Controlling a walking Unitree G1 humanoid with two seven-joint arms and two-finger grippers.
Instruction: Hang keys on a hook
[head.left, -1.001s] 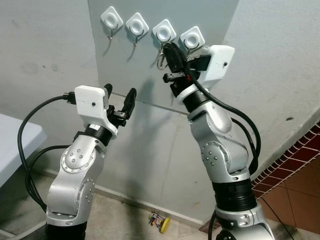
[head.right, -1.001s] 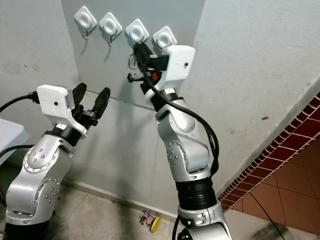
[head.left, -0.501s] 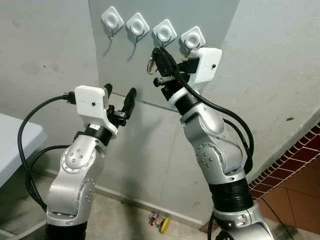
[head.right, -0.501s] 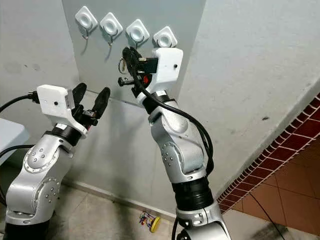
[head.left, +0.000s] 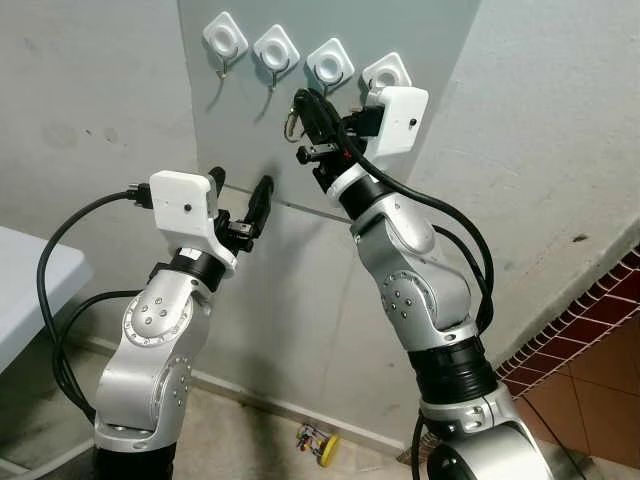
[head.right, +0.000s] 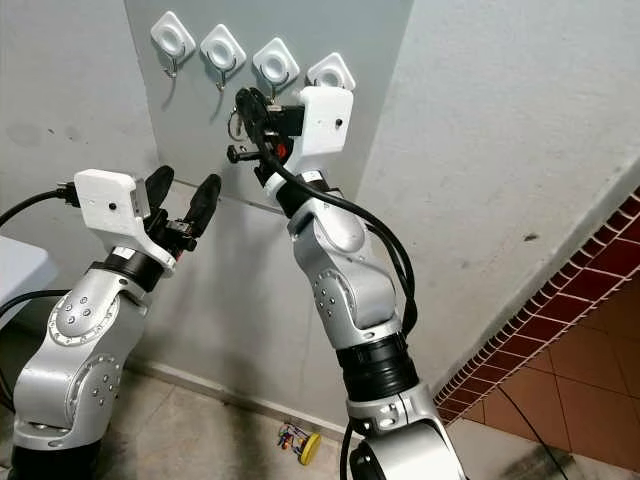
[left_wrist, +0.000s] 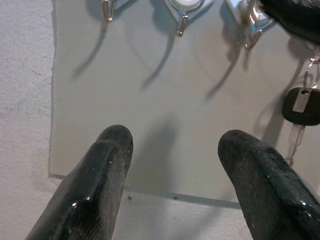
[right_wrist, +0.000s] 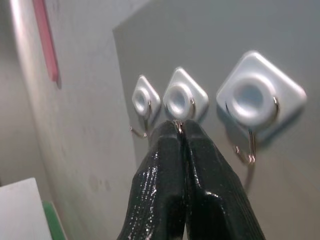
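Note:
Four white diamond-shaped hook pads sit in a row on a grey wall panel (head.left: 400, 30); the second hook (head.left: 274, 50) and third hook (head.left: 329, 65) are nearest the work. My right gripper (head.left: 308, 108) is raised just below and between these two, shut on a key ring (head.left: 290, 125). In the left wrist view a black-headed key (left_wrist: 301, 106) dangles from it. In the right wrist view the shut fingertips (right_wrist: 170, 135) pinch a bit of metal ring, with hooks just beyond. My left gripper (head.left: 240, 200) is held open lower on the panel, holding nothing.
The panel's lower edge (head.left: 300, 208) runs across the grey wall. A white table corner (head.left: 25, 290) is at the left. A small yellow and coloured object (head.left: 320, 441) lies on the floor by the wall. Red tiles (head.left: 590, 330) cover the floor at the right.
My right gripper has carried the keys leftward, from under the third and fourth hooks to below the gap between the second and third. The left arm has stayed still.

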